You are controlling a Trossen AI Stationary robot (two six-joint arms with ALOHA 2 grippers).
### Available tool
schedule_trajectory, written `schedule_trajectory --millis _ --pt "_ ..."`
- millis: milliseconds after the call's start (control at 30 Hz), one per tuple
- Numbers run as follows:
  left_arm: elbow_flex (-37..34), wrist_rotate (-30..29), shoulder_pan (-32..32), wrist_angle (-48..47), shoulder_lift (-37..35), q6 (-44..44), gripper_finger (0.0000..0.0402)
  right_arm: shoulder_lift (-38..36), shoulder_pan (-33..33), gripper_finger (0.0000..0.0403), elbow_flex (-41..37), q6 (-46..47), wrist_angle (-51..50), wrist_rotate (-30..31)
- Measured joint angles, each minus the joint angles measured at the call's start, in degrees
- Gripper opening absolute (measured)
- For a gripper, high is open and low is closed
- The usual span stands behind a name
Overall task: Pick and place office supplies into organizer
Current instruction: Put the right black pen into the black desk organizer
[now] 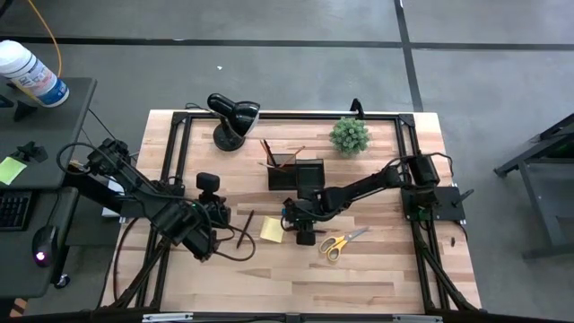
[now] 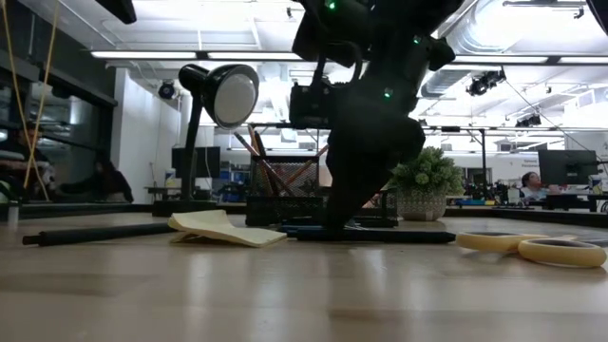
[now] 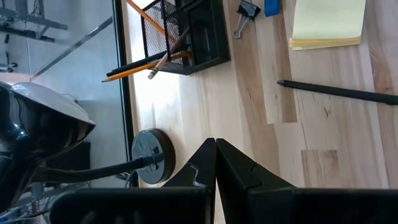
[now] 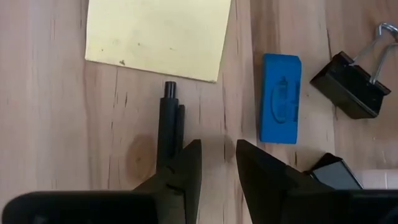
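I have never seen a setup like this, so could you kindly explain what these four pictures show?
Two dark robot arms work at a wooden table. One picture looks straight down, one looks level across the tabletop, and two come from cameras on the wrists. The left gripper waits shut near the black desk lamp. The right gripper is open over a black pen, beside the square yellow sticky-note pad, small blue block and black binder clip. Yellow-handled scissors lie nearby; the black mesh organizer holds pencils. Nothing is held.
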Motion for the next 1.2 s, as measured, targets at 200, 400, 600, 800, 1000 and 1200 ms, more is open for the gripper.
schedule_trajectory --millis 200,400,600,800,1000,1200 --pt "0.0 0.0 0.1 0.0 0.0 0.1 0.0001 -0.2 0.0 0.0099 0.0 2.1 0.8 -1.3" --pt "0.0 -0.5 0.1 0.0 0.0 0.1 0.0001 -0.2 0.4 0.0099 0.0 2.9 1.8 -1.9" --pt "0.0 -0.9 0.1 0.0 0.0 0.1 0.0001 -0.2 1.2 0.0099 0.0 3.0 2.0 -2.7" --pt "0.0 -1.5 0.1 0.0 0.0 0.1 0.0001 -0.2 2.9 0.0099 0.0 3.5 2.2 -3.1" --pt "0.0 -2.2 0.1 0.0 0.0 0.1 0.0001 -0.3 3.3 0.0099 0.0 3.6 2.2 -3.2" --pt "0.0 -2.2 0.1 0.0 0.0 0.1 0.0001 -0.3 3.3 0.0099 0.0 4.1 2.5 -5.0"
